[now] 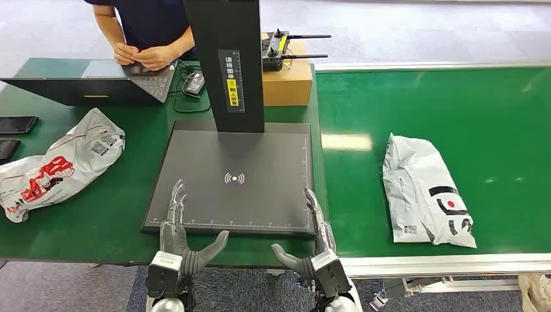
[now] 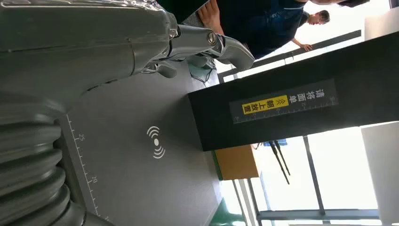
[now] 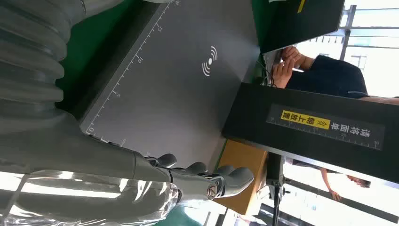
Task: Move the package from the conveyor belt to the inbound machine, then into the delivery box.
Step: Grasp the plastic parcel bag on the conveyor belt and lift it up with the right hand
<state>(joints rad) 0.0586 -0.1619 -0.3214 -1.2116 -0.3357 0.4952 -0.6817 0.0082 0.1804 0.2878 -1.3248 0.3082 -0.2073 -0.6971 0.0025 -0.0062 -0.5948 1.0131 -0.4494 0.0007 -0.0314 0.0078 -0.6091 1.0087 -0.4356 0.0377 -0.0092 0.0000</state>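
Two silver robot hands rest at the near edge of the dark grey flat inbound machine plate (image 1: 237, 175): the left hand (image 1: 177, 227) at its near left corner, the right hand (image 1: 315, 234) at its near right corner. Both have the fingers spread and grasp nothing. The white plastic package with black and red print (image 1: 425, 192) lies flat on the green conveyor belt (image 1: 455, 110), to the right, well apart from the right hand. Another white and red plastic bag (image 1: 58, 162) lies on the green table at the far left.
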